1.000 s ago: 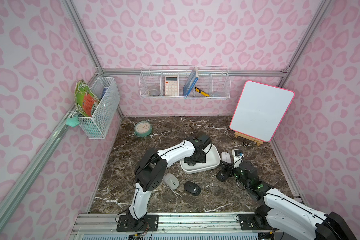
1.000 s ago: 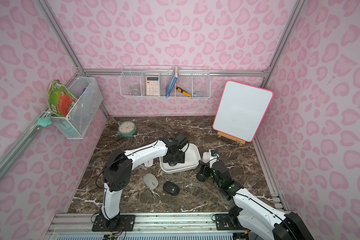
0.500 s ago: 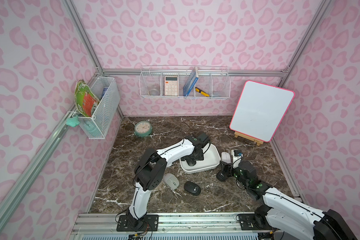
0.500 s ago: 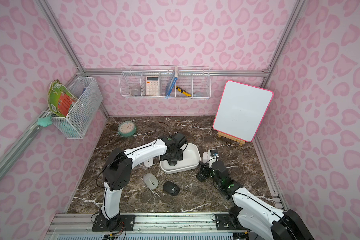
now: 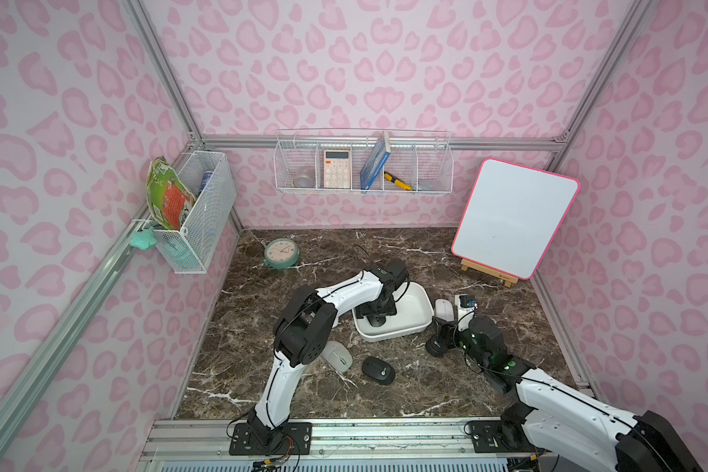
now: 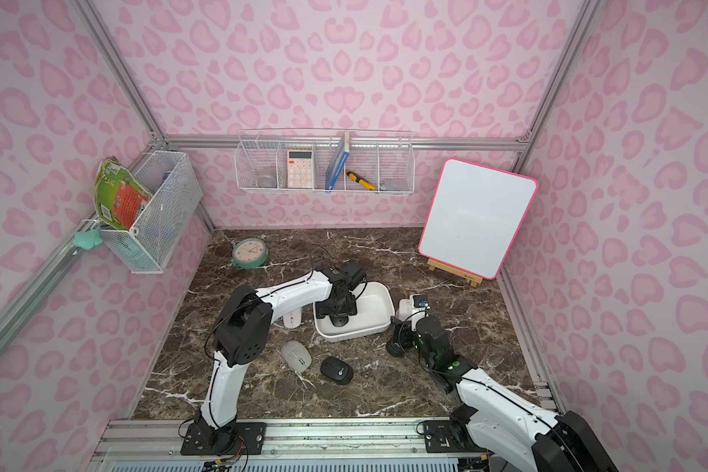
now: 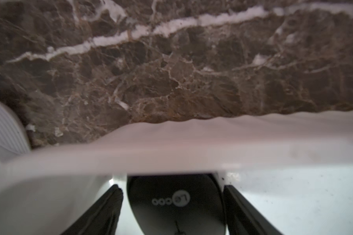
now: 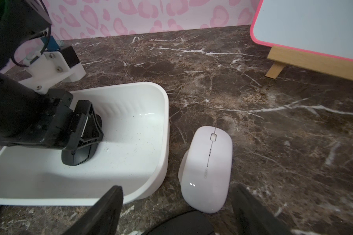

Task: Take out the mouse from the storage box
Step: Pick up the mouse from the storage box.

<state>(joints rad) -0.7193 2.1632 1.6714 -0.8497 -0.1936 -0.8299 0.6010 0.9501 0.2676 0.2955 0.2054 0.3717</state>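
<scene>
Bench, front: a grey mouse and a dark mouse lie loose. The right claw stands wide and empty, near a white mouse. The storage box holds one mouse, black. The left claw straddles it with slim gaps each side and no grip. The rear wall basket holds a calculator and a blue book.

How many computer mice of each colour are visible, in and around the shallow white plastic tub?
White oval mice: 2
Grey oval mouse: 1
Black oval mice: 3, one inside the shallow white plastic tub
Total: 6
</scene>
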